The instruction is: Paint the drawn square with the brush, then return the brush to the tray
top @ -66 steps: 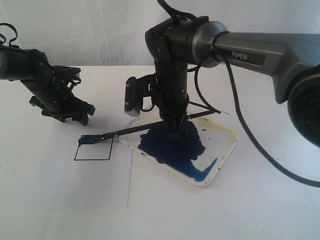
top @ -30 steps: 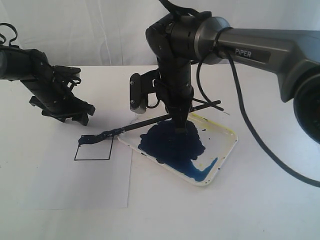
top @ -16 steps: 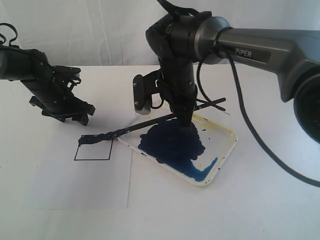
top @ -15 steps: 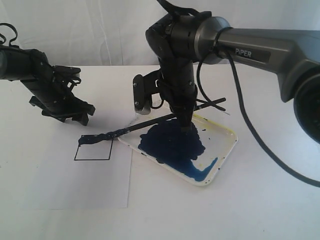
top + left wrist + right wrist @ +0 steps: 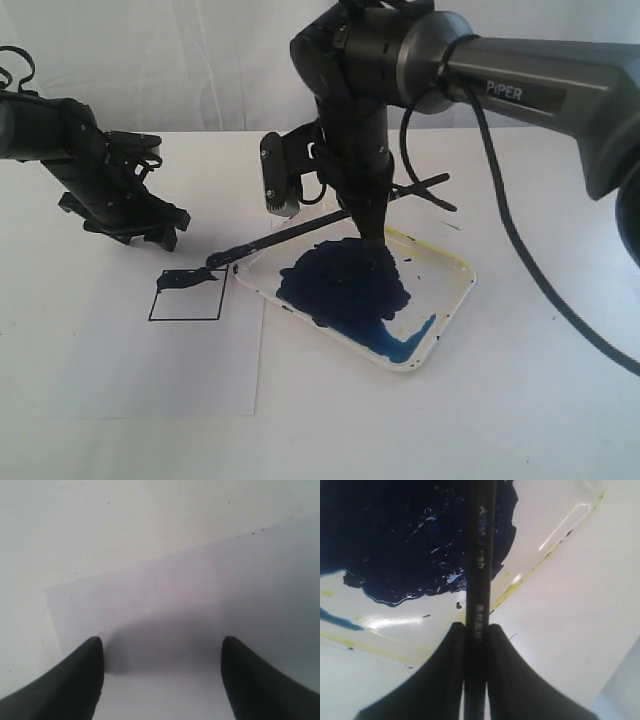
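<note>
Black brush (image 5: 290, 236) tight in the right gripper (image 5: 369, 233), tip just beside the drawn square (image 5: 186, 302); left gripper (image 5: 160, 646) wide

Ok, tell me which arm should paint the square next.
Right. The right gripper is shut on the brush, whose tip sits by the square's smeared top edge. The left gripper is open, empty, above the paper.

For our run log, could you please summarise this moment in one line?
right jaws: shut on brush | brush tip: near far right corner of square | square: far edge smeared blue | left jaws: open over paper
</note>
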`<act>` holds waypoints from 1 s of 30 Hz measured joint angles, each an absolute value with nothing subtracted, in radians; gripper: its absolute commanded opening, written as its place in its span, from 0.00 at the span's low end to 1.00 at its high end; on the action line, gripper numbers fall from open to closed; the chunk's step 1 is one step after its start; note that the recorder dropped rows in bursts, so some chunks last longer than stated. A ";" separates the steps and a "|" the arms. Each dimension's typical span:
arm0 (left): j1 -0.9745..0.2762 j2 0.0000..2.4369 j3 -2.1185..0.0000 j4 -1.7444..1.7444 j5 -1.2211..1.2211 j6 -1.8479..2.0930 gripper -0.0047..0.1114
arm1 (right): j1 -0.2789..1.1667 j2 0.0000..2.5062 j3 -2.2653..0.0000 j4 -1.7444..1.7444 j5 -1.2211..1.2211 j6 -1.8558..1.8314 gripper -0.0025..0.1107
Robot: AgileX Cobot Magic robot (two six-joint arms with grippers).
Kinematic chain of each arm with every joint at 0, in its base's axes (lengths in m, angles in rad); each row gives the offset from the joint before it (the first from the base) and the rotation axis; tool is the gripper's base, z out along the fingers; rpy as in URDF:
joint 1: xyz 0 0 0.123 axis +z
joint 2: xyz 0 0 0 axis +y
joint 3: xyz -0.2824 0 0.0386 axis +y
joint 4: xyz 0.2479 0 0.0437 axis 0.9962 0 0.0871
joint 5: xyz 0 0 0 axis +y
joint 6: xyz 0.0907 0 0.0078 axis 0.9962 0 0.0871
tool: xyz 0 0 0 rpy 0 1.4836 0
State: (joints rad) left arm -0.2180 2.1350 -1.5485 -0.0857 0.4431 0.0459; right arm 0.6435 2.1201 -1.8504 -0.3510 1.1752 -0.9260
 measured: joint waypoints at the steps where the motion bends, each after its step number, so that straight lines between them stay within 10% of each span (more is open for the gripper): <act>1: -0.218 2.135 -1.548 -0.086 0.443 0.046 0.64 | 0.659 2.120 -1.850 -0.376 1.164 -0.929 0.02; 30: -0.218 2.135 -1.548 -0.086 0.443 0.046 0.64 | 0.788 2.120 -1.850 -0.709 1.098 -0.936 0.02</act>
